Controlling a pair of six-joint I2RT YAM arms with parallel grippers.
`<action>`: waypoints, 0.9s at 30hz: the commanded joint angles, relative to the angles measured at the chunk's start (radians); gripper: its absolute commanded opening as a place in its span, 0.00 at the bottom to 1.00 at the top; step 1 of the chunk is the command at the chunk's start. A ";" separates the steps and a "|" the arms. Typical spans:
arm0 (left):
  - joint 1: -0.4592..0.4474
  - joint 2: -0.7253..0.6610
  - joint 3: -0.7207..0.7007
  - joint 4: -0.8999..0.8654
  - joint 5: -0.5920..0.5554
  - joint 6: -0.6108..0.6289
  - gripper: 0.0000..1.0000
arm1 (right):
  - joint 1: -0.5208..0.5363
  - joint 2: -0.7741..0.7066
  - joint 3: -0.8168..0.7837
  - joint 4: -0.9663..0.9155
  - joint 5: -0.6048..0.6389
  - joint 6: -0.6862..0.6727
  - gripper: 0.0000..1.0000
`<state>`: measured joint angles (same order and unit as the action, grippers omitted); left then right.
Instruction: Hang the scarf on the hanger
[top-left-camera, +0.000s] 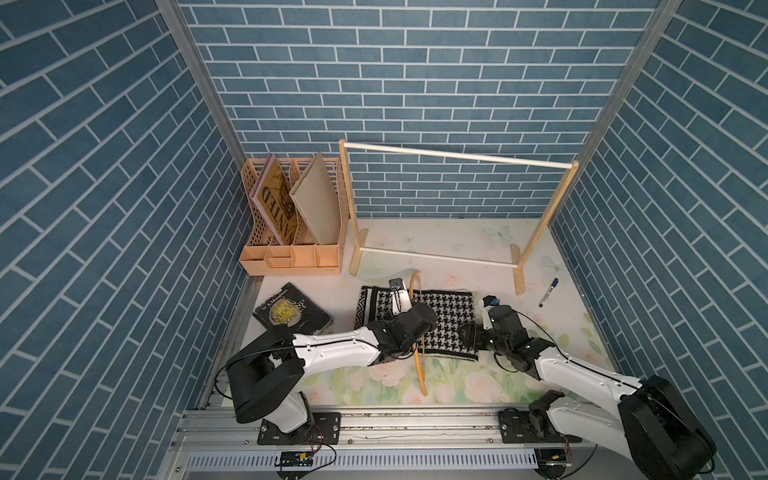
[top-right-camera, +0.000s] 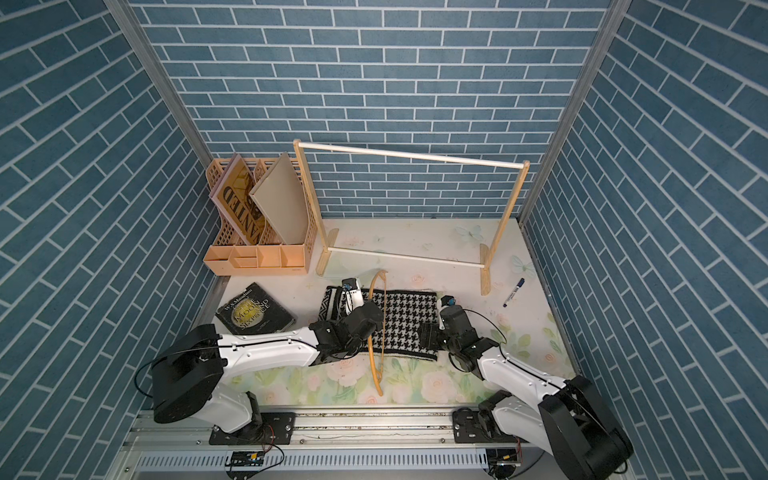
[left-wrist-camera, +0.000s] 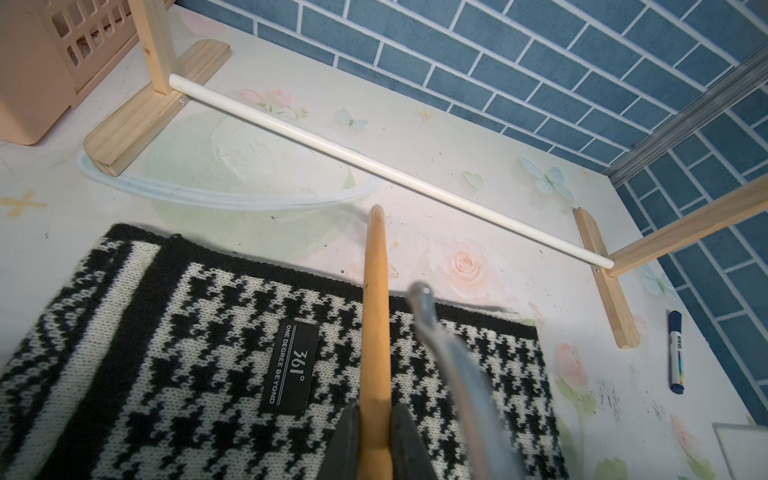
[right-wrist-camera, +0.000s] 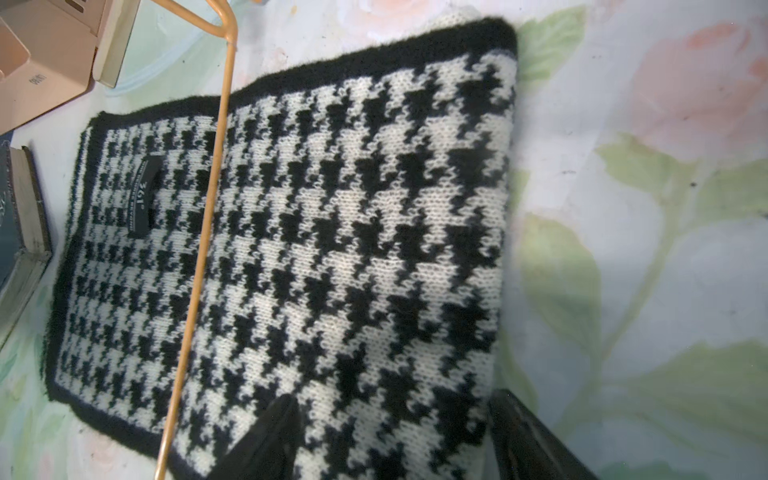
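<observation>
- Scarf (top-left-camera: 449, 316) lies folded flat near the middle of the tabletop, just in front of the rack (top-left-camera: 453, 156), its striped end toward the left edge. None of it is on the hanger yet.
- The hanger (top-left-camera: 419, 370) stands on edge across the scarf, running from the back toward the front edge. The left gripper (left-wrist-camera: 375, 419) holds it up, jaws pinched tight on the wooden arm, and the metal hook (left-wrist-camera: 424, 299) shows blurred beside them.
- The right gripper (right-wrist-camera: 390, 411) sits low at the scarf's right-hand fold with its jaws apart. One finger is over the knit and the other over bare tabletop, so nothing is gripped.
- Step in hand, as I judge it: taking hold of the scarf's right end. The next move calls for closing on the fold, lifting it and feeding it over the crossbar (right-wrist-camera: 199, 257) while the left gripper holds the hanger steady.
- Writing:
  - The scarf's dark label (left-wrist-camera: 291, 370) reads "361°" and "ONE DEGREE BEYOND".
  - The book (top-left-camera: 293, 311) near the left edge shows "W·S·Maugham", "MOON" and "SIXPENCE".
  - A magazine (top-left-camera: 272, 195) in the file holder (top-left-camera: 291, 262) at the back left corner shows "ANTED".
  - The print on the marker (top-left-camera: 548, 292) near the right edge is too small to read.
</observation>
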<state>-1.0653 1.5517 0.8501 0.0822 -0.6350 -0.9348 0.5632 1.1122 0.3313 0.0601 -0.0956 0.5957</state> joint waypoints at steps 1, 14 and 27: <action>-0.003 0.035 -0.005 -0.038 0.009 0.011 0.00 | -0.003 0.028 -0.016 0.013 -0.022 -0.022 0.68; 0.002 0.047 0.020 -0.074 0.015 0.033 0.00 | -0.003 0.098 -0.034 0.111 -0.048 -0.023 0.36; 0.014 0.040 -0.009 -0.142 -0.004 0.014 0.00 | 0.023 0.054 0.009 0.372 -0.245 -0.097 0.00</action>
<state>-1.0584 1.5730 0.8673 0.0444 -0.6464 -0.9260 0.5720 1.2102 0.3115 0.3176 -0.2440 0.5499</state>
